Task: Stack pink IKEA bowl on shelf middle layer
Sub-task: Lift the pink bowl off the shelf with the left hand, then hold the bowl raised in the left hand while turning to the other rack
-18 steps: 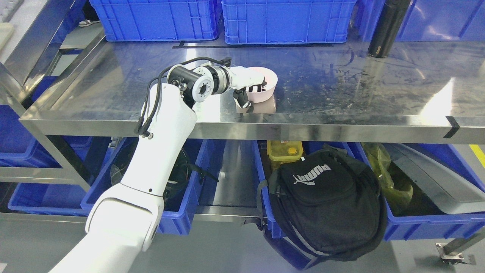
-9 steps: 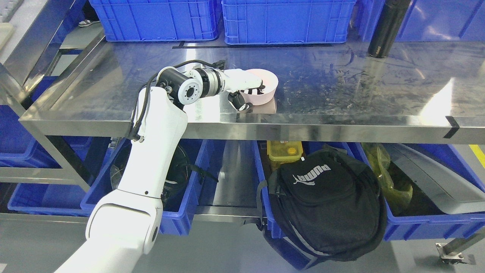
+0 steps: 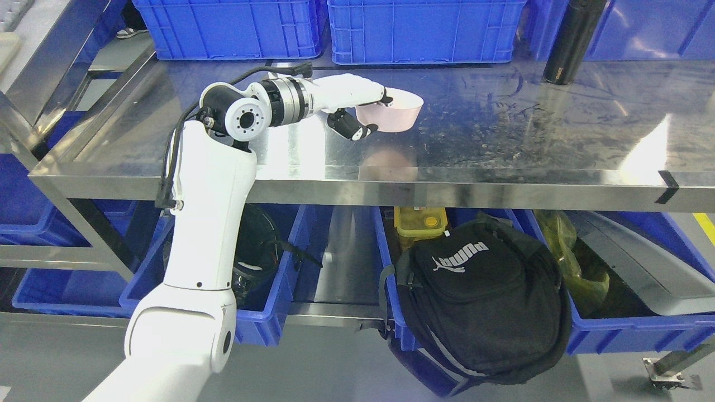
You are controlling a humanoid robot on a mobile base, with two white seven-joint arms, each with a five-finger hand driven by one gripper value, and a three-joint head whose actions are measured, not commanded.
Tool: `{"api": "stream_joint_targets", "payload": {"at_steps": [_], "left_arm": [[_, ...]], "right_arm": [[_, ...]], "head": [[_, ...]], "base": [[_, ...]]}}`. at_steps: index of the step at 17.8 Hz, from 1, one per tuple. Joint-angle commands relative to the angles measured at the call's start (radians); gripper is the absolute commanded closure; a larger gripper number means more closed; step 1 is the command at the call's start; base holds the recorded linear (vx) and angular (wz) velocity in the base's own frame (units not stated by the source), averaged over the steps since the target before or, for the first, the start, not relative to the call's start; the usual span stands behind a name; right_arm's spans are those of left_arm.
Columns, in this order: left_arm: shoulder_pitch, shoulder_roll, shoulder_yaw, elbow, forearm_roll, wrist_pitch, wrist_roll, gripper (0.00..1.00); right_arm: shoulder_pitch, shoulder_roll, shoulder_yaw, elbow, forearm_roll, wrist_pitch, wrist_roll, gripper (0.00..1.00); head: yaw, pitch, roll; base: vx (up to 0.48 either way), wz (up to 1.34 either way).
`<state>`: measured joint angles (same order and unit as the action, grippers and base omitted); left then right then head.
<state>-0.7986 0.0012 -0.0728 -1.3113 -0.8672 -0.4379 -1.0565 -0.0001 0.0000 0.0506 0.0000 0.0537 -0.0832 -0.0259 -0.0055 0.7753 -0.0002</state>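
Pink bowl (image 3: 391,114): clamped at its near-left rim by the left hand (image 3: 363,109), thumb below, fingers over the rim. Carried clear above the steel shelf (image 3: 503,145), mouth tilted slightly. No second bowl visible to stack on. Right arm not visible.

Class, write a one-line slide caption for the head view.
Left hand grips a pink bowl, held above the steel shelf.

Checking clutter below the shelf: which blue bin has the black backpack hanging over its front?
The lower blue bin right of centre; the black backpack drapes over its front left part. The lower-left bin has none.
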Motion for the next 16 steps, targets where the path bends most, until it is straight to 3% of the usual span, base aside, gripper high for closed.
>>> {"api": "stream_joint_targets", "payload": {"at_steps": [1, 4, 11, 16], "left_arm": [[0.015, 0.016, 0.082, -0.161, 0.028, -0.077, 0.010, 1.00], [0.028, 0.016, 0.107, -0.177, 0.030, -0.103, 0.010, 1.00], [0.139, 0.016, 0.096, -0.198, 0.071, -0.332, 0.018, 0.99], [0.162, 0.016, 0.074, -0.243, 0.148, -0.347, 0.018, 0.99]], "right_arm": [[0.023, -0.018, 0.000, -0.017, 0.000, 0.000, 0.000, 0.00], [0.023, -0.018, 0.000, -0.017, 0.000, 0.000, 0.000, 0.00], [0.023, -0.018, 0.000, -0.017, 0.000, 0.000, 0.000, 0.00], [0.023, -0.018, 0.000, -0.017, 0.000, 0.000, 0.000, 0.00]], "head": [[0.0000, 0.000, 0.000], [0.0000, 0.000, 0.000], [0.0000, 0.000, 0.000], [0.0000, 0.000, 0.000]], "base": [[0.000, 0.00], [0.000, 0.00], [-0.008, 0.17], [-0.028, 0.82]]}}
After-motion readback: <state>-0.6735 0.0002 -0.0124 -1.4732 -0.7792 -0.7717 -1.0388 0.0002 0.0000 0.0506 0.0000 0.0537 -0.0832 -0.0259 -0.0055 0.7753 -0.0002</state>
